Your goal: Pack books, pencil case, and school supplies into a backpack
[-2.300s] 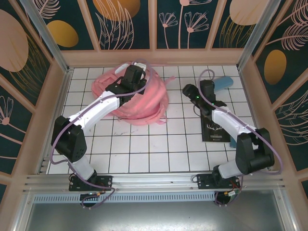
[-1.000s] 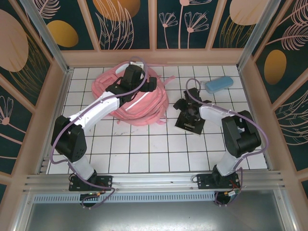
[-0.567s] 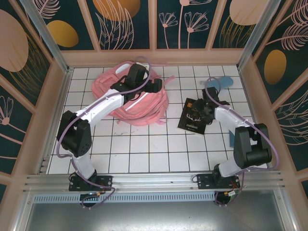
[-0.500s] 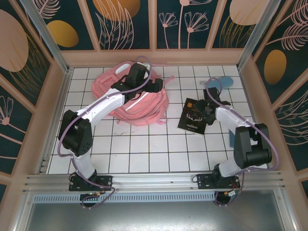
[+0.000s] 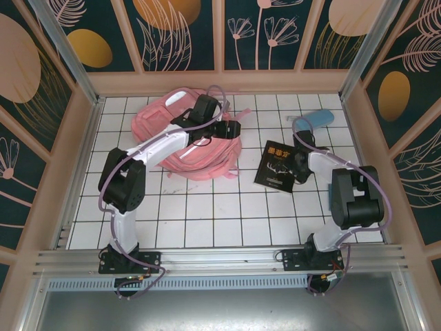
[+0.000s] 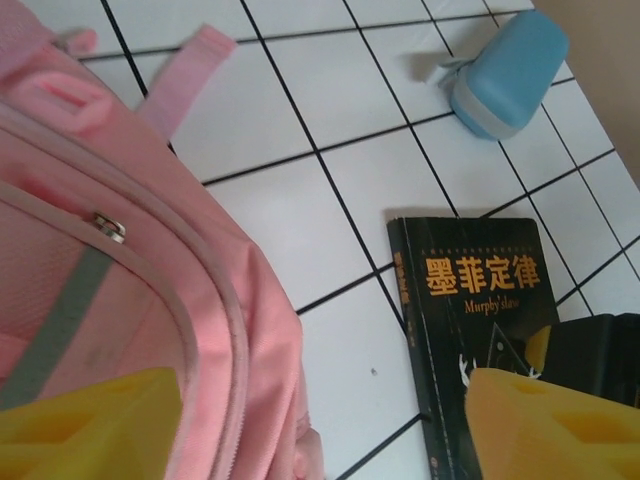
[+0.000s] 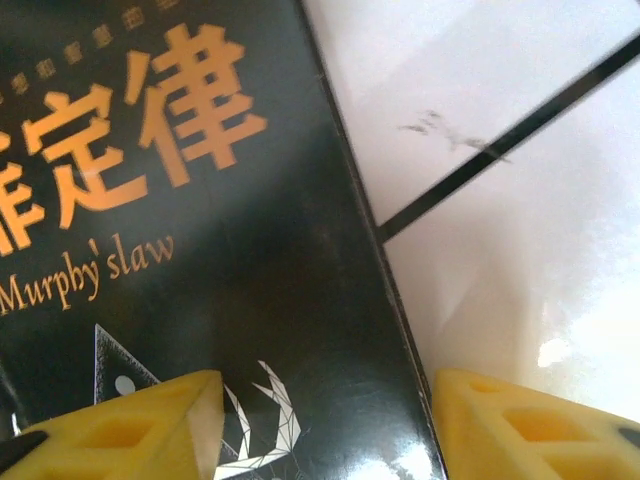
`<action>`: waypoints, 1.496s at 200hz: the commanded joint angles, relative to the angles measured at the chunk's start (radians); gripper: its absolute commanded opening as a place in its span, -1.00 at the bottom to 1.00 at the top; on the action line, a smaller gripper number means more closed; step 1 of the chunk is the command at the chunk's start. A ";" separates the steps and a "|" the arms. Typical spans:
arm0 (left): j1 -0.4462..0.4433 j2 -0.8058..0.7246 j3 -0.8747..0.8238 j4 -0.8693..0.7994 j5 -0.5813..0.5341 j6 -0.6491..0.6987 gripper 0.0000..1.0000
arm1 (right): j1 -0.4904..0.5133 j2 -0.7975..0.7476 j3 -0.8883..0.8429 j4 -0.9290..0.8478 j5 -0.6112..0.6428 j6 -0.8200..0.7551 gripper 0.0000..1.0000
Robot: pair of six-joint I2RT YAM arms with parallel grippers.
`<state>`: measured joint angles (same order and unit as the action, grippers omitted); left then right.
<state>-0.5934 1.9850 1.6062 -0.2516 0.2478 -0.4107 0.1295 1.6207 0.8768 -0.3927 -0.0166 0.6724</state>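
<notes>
Two right fingers [image 7: 120, 425] stood parted astride the black book's [image 5: 278, 165] 3 o'clock edge, seemingly to pinch it off the table [image 5: 207, 207]; left fingers [image 6: 90, 420], spread empty, hovered over the backpack [image 5: 155, 124] at the book's 9 o'clock, likely to hold it open.

One backpack [image 5: 205, 161], one book [image 5: 275, 167], one pencil case [image 5: 318, 118].
</notes>
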 commanded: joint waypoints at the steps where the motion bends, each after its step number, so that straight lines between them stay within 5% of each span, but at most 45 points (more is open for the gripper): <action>1: -0.016 0.040 0.049 -0.039 0.063 -0.008 0.34 | 0.031 0.050 0.015 -0.006 -0.020 -0.049 -0.05; 86: -0.126 0.249 0.180 -0.094 0.093 -0.009 -0.18 | 0.123 0.125 0.106 -0.021 -0.025 -0.115 -0.40; 148: -0.161 0.388 0.260 -0.127 0.028 0.005 -0.67 | 0.150 0.096 0.134 -0.006 -0.089 -0.123 -0.42; 228: -0.161 0.430 0.224 -0.150 0.000 -0.008 -0.75 | 0.153 0.028 0.176 0.002 -0.198 -0.082 -0.45; 284: -0.161 0.434 0.224 -0.150 0.015 0.002 -0.75 | 0.167 0.033 0.208 -0.034 -0.173 -0.068 -0.66; 299: -0.161 0.432 0.229 -0.153 0.021 0.001 -0.75 | 0.167 0.039 0.210 -0.032 -0.176 -0.065 -0.85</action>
<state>-0.7574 2.3619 1.8351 -0.3458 0.2691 -0.4137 0.2699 1.6768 1.0473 -0.4477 -0.1154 0.5919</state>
